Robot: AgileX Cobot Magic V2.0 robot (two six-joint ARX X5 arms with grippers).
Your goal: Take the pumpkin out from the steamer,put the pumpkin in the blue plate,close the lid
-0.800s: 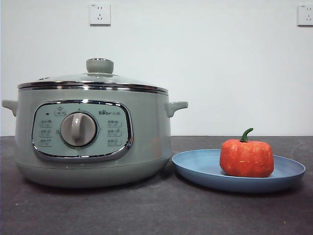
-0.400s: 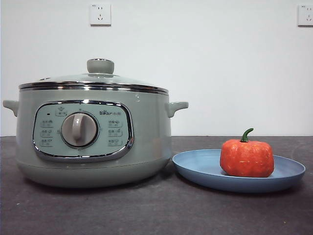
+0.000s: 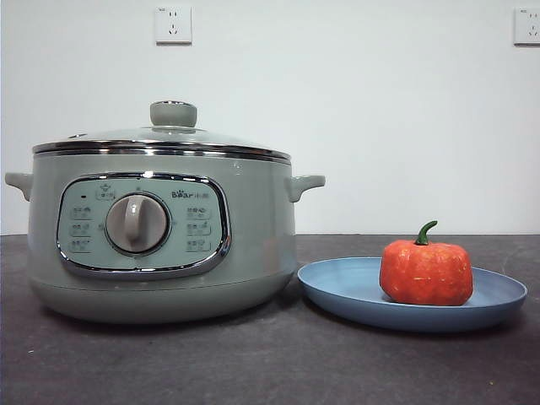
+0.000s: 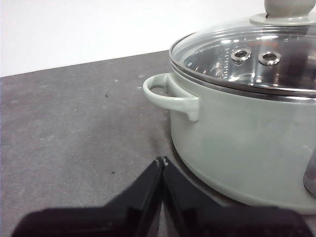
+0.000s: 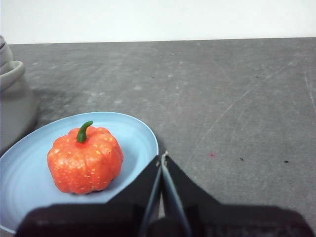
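The sage-green steamer (image 3: 160, 236) stands at the left with its glass lid (image 3: 169, 135) seated on the rim. The orange pumpkin (image 3: 425, 272) sits upright in the blue plate (image 3: 337, 287) at the right. Both arms are out of the front view. My left gripper (image 4: 162, 160) is shut and empty, low over the table beside the steamer's side handle (image 4: 170, 96). My right gripper (image 5: 162, 157) is shut and empty, beside the plate's rim (image 5: 148, 133), a short way from the pumpkin (image 5: 85, 160).
The dark grey table (image 3: 270, 363) runs to a white wall with two sockets (image 3: 172, 24). The steamer's handle (image 3: 305, 184) reaches toward the plate. In the right wrist view bare table (image 5: 237, 108) lies beyond the plate.
The steamer with its lid has not moved. The pumpkin and the plate have not moved.
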